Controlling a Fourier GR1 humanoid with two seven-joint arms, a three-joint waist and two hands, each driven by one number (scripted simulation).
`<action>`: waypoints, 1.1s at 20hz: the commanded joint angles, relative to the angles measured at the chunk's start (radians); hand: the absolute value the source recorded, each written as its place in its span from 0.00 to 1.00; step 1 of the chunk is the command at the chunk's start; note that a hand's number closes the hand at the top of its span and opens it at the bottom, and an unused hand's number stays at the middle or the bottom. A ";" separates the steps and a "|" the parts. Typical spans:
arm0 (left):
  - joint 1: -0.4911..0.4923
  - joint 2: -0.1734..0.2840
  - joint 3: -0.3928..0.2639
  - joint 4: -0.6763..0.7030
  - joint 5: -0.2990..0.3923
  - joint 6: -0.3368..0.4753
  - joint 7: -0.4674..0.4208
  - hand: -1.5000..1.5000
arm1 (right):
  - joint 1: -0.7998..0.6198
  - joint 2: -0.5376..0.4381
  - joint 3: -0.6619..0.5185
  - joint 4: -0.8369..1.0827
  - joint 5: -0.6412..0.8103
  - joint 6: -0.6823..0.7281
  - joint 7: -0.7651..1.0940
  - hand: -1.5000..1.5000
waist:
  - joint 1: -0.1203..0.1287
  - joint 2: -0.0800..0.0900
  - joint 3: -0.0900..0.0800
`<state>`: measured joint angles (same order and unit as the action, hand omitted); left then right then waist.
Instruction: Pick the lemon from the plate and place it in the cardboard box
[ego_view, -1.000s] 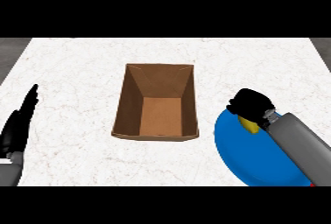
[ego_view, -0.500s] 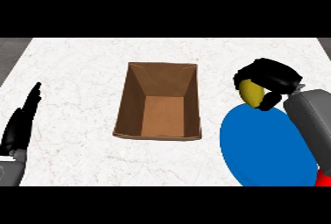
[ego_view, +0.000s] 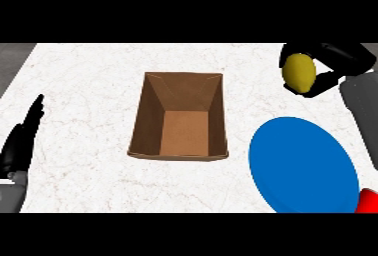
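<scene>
Yellow lemon (ego_view: 299, 72) is gripped by right hand (ego_view: 332, 62) fingers, right of and beyond cardboard box (ego_view: 179, 117) | blue plate (ego_view: 303, 165) right of box | step: carry; leftward move over box judged needed | left hand (ego_view: 21, 142) open, resting left of box.

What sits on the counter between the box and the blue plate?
Nothing. In the head view only a bare strip of white counter separates the box from the plate.
</scene>
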<state>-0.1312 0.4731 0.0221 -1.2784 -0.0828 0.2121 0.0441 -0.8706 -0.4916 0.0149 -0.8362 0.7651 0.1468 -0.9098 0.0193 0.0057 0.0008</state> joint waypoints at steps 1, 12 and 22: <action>-0.051 0.008 0.008 0.008 -0.009 -0.013 0.055 0.50 | -0.067 0.043 -0.026 -0.022 -0.069 0.078 -0.039 1.00 | -0.012 -0.005 -0.001; 0.061 -0.034 0.011 -0.078 -0.031 0.012 0.025 0.50 | -0.098 0.291 0.046 -0.245 -0.181 0.302 0.366 1.00 | -0.020 -0.016 -0.001; 0.076 -0.045 0.030 -0.058 -0.040 -0.019 -0.028 0.50 | -0.234 0.488 0.089 -0.146 -0.241 0.285 0.653 1.00 | 0.005 -0.004 -0.001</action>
<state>-0.0816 0.4426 0.0540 -1.3153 -0.1173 0.1955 0.0435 -1.0390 -0.0618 0.0731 -1.0604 0.5416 0.4639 -0.3230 0.0097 -0.0022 -0.0006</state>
